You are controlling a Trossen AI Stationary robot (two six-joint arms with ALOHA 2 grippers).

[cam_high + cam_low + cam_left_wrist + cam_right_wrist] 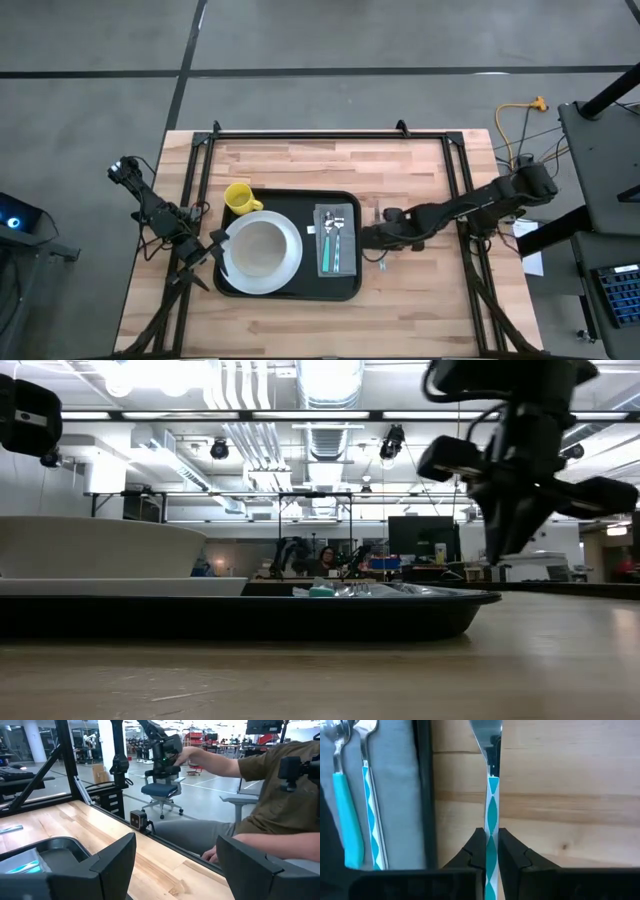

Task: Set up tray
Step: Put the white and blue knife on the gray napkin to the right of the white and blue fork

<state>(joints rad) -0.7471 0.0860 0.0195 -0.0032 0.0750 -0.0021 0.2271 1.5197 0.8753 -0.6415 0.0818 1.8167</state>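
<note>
The black tray (300, 288) (300, 615) lies mid-table and carries a white plate (262, 248) (100, 550) and a grey napkin (336, 262) (395, 795) with two teal-handled pieces of cutlery on it. A yellow cup (238, 197) stands at the tray's far left corner. My right gripper (372, 238) (500, 550) (491, 832) hangs just right of the tray's right rim, shut on a knife with a teal-and-white patterned handle. My left gripper (215, 248) (175, 850) is open at the tray's left edge, touching nothing that shows. My right gripper pinches the knife's patterned handle (492, 815) between its two fingers, coming from above. The knife runs alongside the tray's right rim over bare wood, its metal blade (487, 735) reaching out beyond the fingers. Whether it rests on the table or hangs just above it, I cannot tell.
A black frame (330, 133) runs along the table's far edge and down both sides. A person (270, 795) sits close beyond the table's edge in the left wrist view. Bare wood lies right of the tray (420, 280) and along the near edge.
</note>
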